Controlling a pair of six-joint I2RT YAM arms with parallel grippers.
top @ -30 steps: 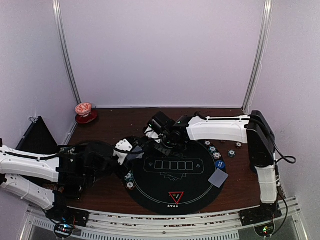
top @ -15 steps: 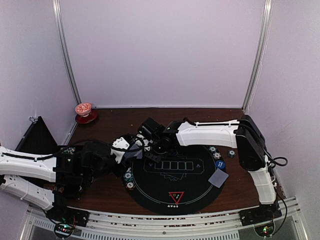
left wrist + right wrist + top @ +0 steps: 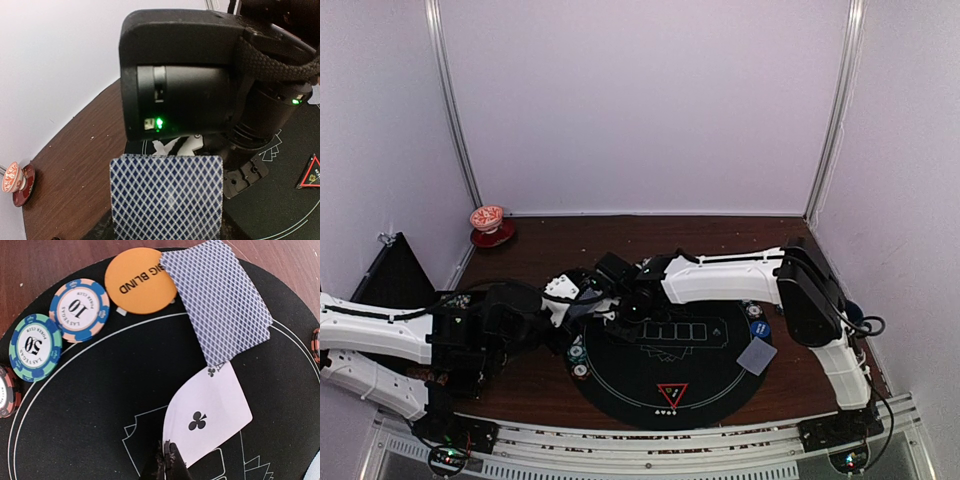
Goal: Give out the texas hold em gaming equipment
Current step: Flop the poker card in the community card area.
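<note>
My left gripper point(image 3: 582, 296) is shut on a stack of blue-backed playing cards point(image 3: 167, 195), held over the left edge of the round black mat point(image 3: 710, 385). My right gripper point(image 3: 167, 462) is shut on the corner of a face-up ace of clubs point(image 3: 210, 410), whose far end is at some other face-down cards lying on the mat's edge. An orange BIG BLIND button point(image 3: 137, 280) and striped poker chips marked 10 point(image 3: 80, 302) and 50 point(image 3: 35, 347) lie on the mat's edge. The red triangle marker point(image 3: 672, 393) lies at the mat's near side. A blue button point(image 3: 759, 328) and a face-down card point(image 3: 757, 355) lie at its right.
A red-and-white cup on its saucer point(image 3: 487, 222) stands at the back left corner. A black triangular stand point(image 3: 395, 275) is at the far left. More chips point(image 3: 752, 310) lie on the mat's right rim. The right arm's black wrist point(image 3: 185, 75) hangs close above the left-held cards.
My right arm has swung left across the mat until its gripper is near the face-down cards lying on the mat's left edge. The left arm has barely moved.
</note>
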